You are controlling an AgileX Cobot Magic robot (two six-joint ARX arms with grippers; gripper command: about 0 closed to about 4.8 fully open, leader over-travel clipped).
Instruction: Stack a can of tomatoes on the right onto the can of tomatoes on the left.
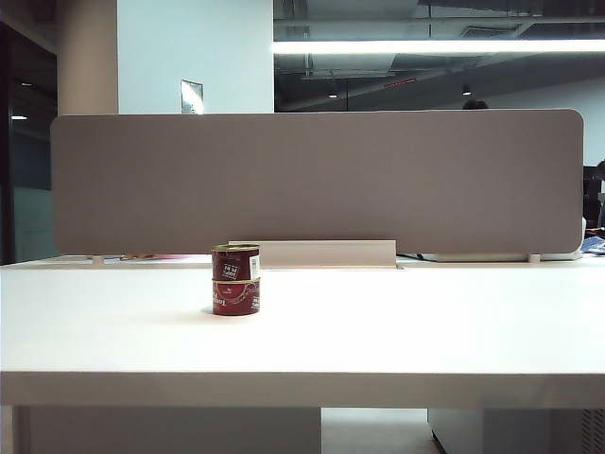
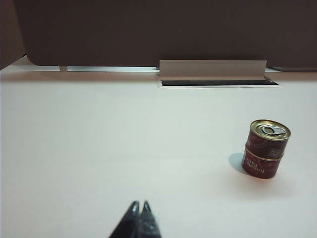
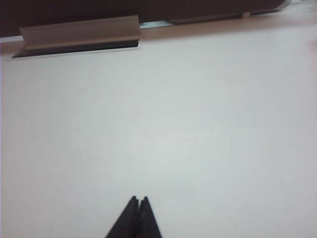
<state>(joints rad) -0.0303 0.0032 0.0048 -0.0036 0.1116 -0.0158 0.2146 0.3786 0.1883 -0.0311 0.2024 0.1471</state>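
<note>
Two dark red tomato cans stand stacked upright on the white table, left of its middle. The upper can [image 1: 235, 262] rests on the lower can [image 1: 235, 297]. In the left wrist view the same upper can [image 2: 268, 138] shows its gold pull-tab lid above the lower can [image 2: 261, 165]. My left gripper [image 2: 139, 204] is shut and empty, well away from the stack over bare table. My right gripper [image 3: 138, 199] is also shut and empty over bare table, with no can in its view. Neither arm appears in the exterior view.
A grey partition [image 1: 317, 180] runs along the table's far edge. A white cable tray [image 1: 326, 253] with a dark slot [image 2: 218, 83] sits at its foot, just behind the cans. The table's front edge [image 1: 302, 388] is near the camera.
</note>
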